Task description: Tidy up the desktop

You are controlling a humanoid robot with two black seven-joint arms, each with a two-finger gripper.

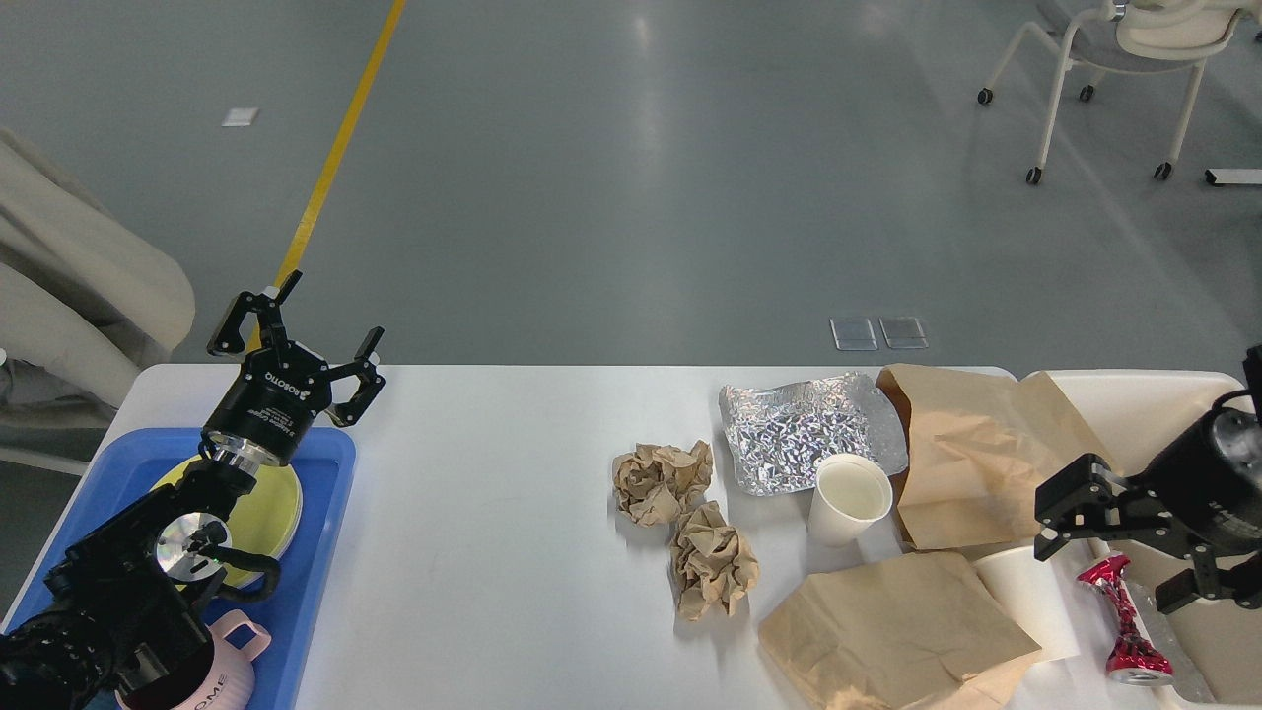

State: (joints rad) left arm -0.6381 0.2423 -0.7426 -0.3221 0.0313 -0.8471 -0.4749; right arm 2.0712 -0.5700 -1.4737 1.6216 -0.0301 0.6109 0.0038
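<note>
Both grippers, left (314, 340) and right (1094, 537), spread empty; bare desktop (483, 513) centre separates tray (330, 513) from paper litter (663, 481).

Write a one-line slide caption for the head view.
Both open hands, left and right, hover over a white desktop strewn with paper balls, bags, foil and a cup.

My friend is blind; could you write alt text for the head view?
A white desktop holds crumpled paper balls, foil, a paper cup and brown bags. Two black grippers, left and right, hover open.
</note>
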